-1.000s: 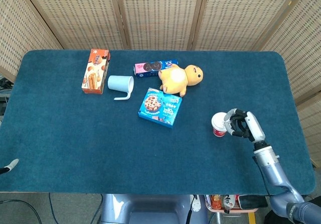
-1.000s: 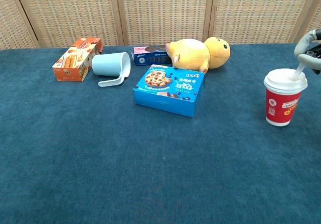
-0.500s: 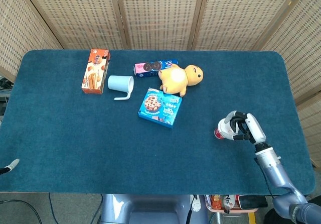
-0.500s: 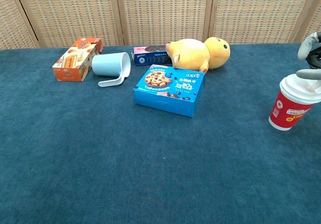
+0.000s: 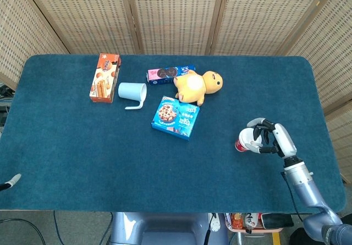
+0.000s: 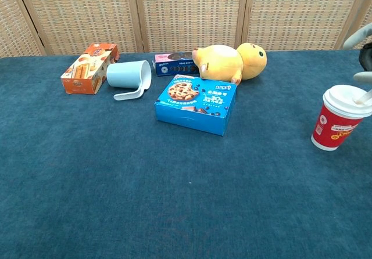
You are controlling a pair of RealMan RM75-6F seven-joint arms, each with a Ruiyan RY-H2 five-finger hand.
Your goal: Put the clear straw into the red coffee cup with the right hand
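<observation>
On a table covered with a dark blue cloth [image 5: 82,151], a red coffee cup [image 6: 336,126] with a white lid stands near the right edge, tilted so that its top leans toward the right hand [image 5: 271,138]. That hand hovers right beside the cup's top, its fingers [image 6: 356,39] curled over the lid; part of it runs out of the chest view. A clear straw [image 6: 364,98] slants from the lid up toward the hand, but the pictures do not show plainly whether the fingers are pinching it or only lie close to it. Only a grey tip of the left hand [image 5: 12,180] shows at the far left edge of the head view, too little to tell how its fingers lie. Well apart from the cup, toward the back of the table, lie an orange snack box [image 5: 104,77], a pale blue mug [image 5: 132,92] on its side with its handle on the cloth, a dark blue biscuit pack [image 5: 170,73], a yellow plush duck [image 5: 198,86] and a blue cookie box [image 5: 175,116] just in front of the duck.
</observation>
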